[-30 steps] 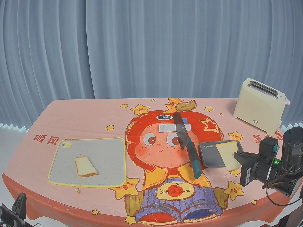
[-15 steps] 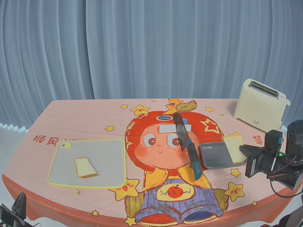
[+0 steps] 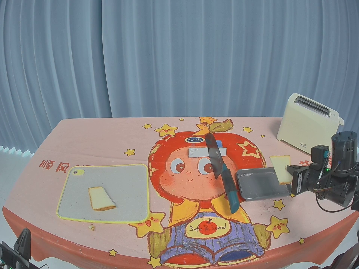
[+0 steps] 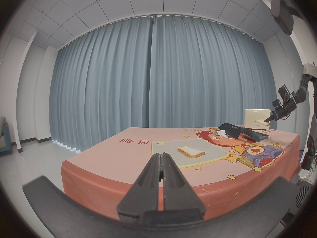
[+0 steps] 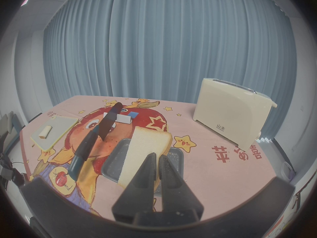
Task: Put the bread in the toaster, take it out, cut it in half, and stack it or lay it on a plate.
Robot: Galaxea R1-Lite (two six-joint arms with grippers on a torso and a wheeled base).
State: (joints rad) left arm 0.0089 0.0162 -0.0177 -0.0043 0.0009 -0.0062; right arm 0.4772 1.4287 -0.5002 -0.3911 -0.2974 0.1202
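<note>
My right gripper (image 3: 288, 168) is clamped on a slice of bread (image 3: 281, 164). The jaws are nearly together, with the slice's right edge pinched between them. The slice is held up off the table (image 3: 104, 139) and tilted, near the right edge, just by the grey plate's (image 3: 258, 186) far right corner. The toaster (image 3: 308, 126) stands at the far right corner, slots up. A knife (image 3: 223, 172) lies mid-table with its handle toward the near edge, just beside the plate. I can't tell if the two are touching. A cutting board (image 3: 123, 191) sits by the near left edge with a smaller bread piece (image 3: 100, 198) flat on it. My left gripper (image 4: 161, 159) hangs off the near left corner, jaws pressed together, holding nothing.
</note>
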